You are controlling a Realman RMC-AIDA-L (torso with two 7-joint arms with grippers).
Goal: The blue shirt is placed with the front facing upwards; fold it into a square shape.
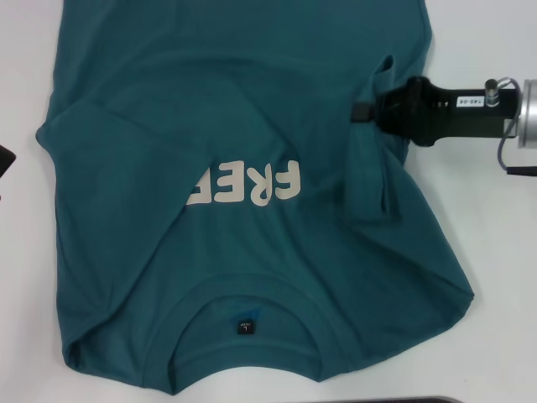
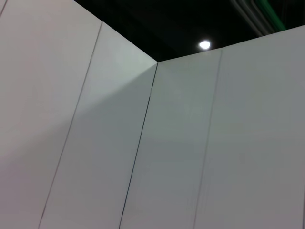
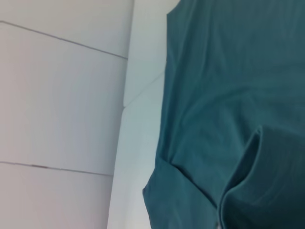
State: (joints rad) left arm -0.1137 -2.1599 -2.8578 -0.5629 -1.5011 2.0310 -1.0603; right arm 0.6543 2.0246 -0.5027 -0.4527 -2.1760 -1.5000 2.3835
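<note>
- The blue shirt [image 1: 252, 210] lies spread on the white surface [image 1: 495, 269] in front of me, collar [image 1: 243, 315] toward my body, hem at the far edge, the cream letters [image 1: 245, 183] facing up.
- Its long axis runs from near to far; the side on my left is already doubled inward, covering part of the lettering.
- My right tool [image 1: 362, 112] reaches in from the right, well above the shirt's right edge, and appears closed on a ridge of lifted fabric that hangs down in a loose fold beneath it.
- What the next move turns on, I judge: the unfolded body lies to the left of that tool, so the pinched edge has to travel leftward, across the long axis, toward the middle.
- My right arm is the nearer one; only a dark sliver [image 1: 5, 159] shows at the left border, probably my left tool, and I cannot tell its state.
- The head view shows the whole layout; the right wrist view shows only draped cloth beside the surface; the left wrist view shows only wall panels [image 2: 143, 143] and a ceiling light [image 2: 205, 45], no shirt.
</note>
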